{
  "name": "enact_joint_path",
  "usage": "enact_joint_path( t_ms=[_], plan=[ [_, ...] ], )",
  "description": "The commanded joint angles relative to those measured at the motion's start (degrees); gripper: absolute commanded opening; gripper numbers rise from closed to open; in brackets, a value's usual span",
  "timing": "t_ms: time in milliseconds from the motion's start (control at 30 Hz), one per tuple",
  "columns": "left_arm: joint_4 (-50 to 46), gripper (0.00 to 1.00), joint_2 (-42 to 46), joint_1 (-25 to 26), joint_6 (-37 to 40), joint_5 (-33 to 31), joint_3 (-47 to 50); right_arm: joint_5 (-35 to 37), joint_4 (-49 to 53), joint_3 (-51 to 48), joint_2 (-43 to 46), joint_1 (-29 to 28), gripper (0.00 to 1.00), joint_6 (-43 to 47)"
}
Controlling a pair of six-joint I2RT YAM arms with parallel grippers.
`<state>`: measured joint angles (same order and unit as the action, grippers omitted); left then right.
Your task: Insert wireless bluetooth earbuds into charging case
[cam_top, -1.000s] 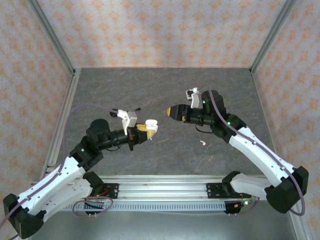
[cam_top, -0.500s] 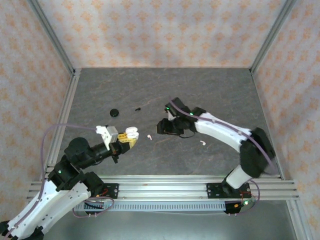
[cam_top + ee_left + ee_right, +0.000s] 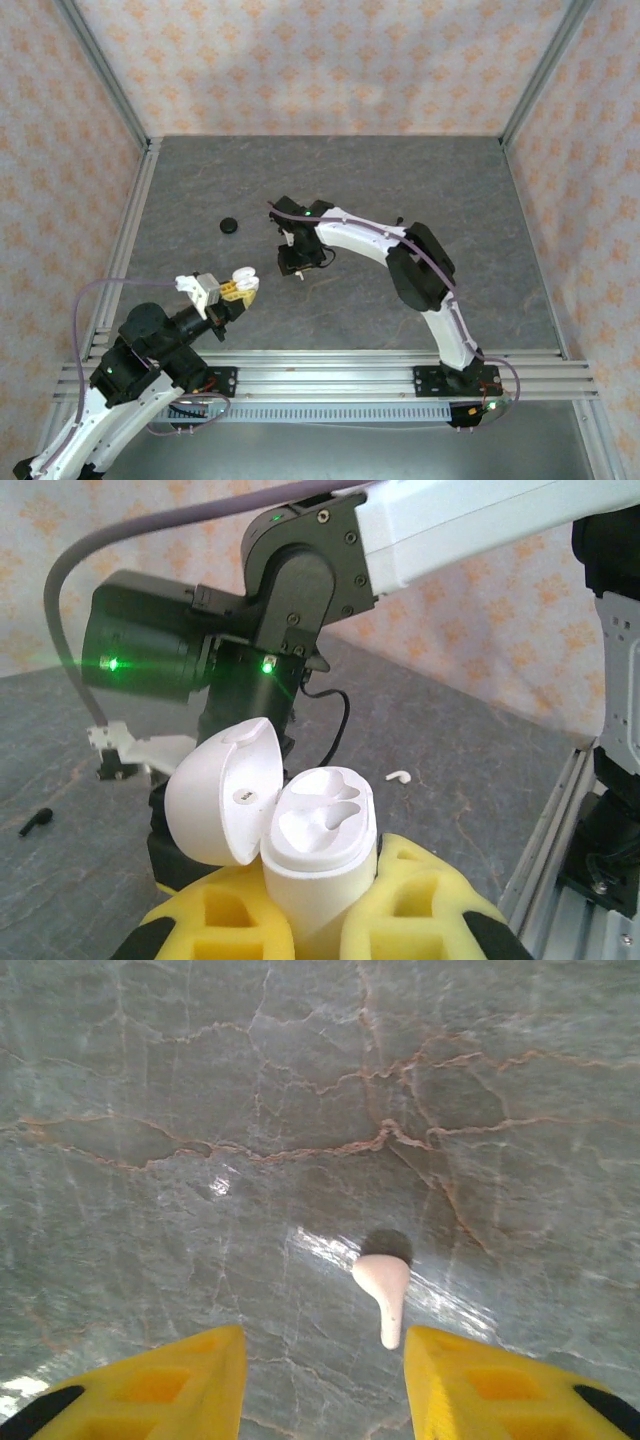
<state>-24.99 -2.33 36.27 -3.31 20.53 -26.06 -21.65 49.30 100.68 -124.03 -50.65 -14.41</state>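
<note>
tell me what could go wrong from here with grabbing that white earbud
1. The white earbud lies nearer one finger of the open right gripper, so closing may flick it away rather than pinch it.
2. The left gripper holds the open case close to the right arm, so lifting could bump it.

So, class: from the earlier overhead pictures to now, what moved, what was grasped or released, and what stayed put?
The right end effector swung left and down to the grey stone table, open, now straddling a small white earbud. The left end effector drew back toward the near edge, keeping hold of the open white charging case. The round black disc stayed.
</note>
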Motion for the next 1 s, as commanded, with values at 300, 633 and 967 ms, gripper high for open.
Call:
enact_joint_path(
  t_ms=[300,633,967],
  plan=[
    [0.16,0.00,-2.77,0.36,2.17,1.39,0.30,6.45,7.57,5.64,-4.84,-0.67,0.45,2.59],
    [0.55,0.00,-3.21,0.31,2.04,1.53,0.53,5.21,7.30,7.19,-7.37,-0.76,0.41,2.05],
    [0.48,0.00,-3.74,0.30,2.17,1.53,0.40,4.78,8.05,9.21,-9.13,-0.76,0.36,1.41]
  ],
)
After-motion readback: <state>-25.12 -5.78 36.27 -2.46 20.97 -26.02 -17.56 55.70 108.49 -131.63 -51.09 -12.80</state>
